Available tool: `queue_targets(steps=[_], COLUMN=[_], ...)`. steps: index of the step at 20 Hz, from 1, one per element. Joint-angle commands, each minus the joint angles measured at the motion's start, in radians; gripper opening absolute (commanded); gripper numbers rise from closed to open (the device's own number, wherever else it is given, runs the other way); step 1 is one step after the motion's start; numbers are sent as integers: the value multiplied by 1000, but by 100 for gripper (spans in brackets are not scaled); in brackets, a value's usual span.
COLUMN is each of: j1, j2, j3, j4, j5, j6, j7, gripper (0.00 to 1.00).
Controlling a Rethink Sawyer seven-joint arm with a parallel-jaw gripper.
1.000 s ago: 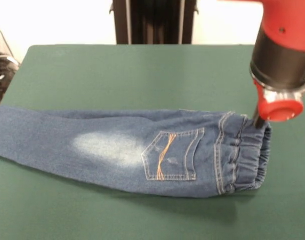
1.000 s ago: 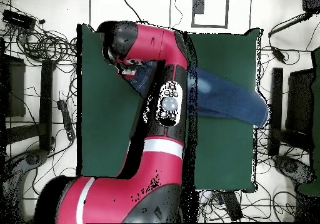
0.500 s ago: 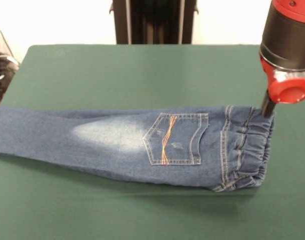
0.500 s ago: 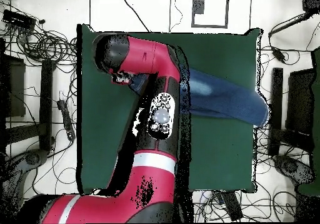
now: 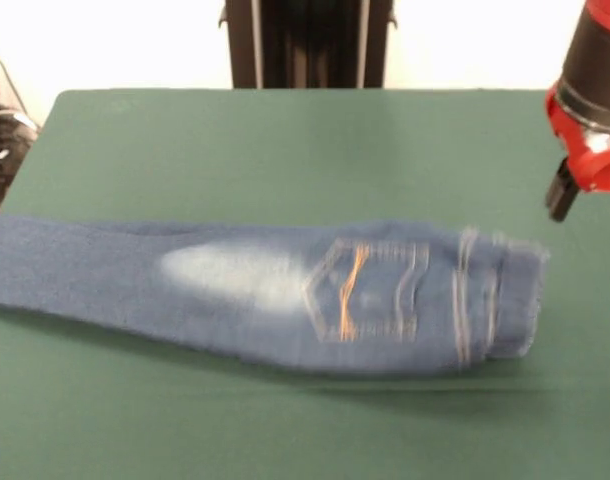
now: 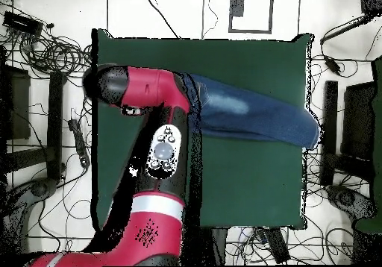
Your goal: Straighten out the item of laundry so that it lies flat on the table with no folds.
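The blue denim jeans [image 5: 285, 290] lie lengthwise across the dark green table [image 5: 285, 130]. They are doubled over, with the back pocket [image 5: 370, 290] up, the gathered waistband [image 5: 500, 295] at the right, and the legs running off the picture's left edge. They look blurred. My gripper [image 5: 562, 200] hangs above and to the right of the waistband, apart from the cloth and holding nothing. In the overhead view the jeans [image 6: 254, 115] reach the table's [image 6: 254, 182] right edge. There my gripper [image 6: 133, 110] is left of the jeans.
The robot's dark pedestal [image 5: 305, 45] stands behind the table's far edge. In the overhead view my red arm [image 6: 160, 152] crosses the table's left half and hides the waist end. Cables and stands [image 6: 45, 48] ring the table.
My gripper has moved to the right, off the waistband it was touching. The waistband has dropped and the jeans have shifted slightly right, blurred with motion.
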Motion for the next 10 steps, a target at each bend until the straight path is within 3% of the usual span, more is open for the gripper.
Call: queue_targets(steps=[1,7,10], j1=[86,90,103], j2=[-83,-220,-259], j3=[49,25,2], j4=[228,348,361], j5=[7,6,-22], j6=[-14,11,32], j7=[94,41,32], gripper=[0,0,0])
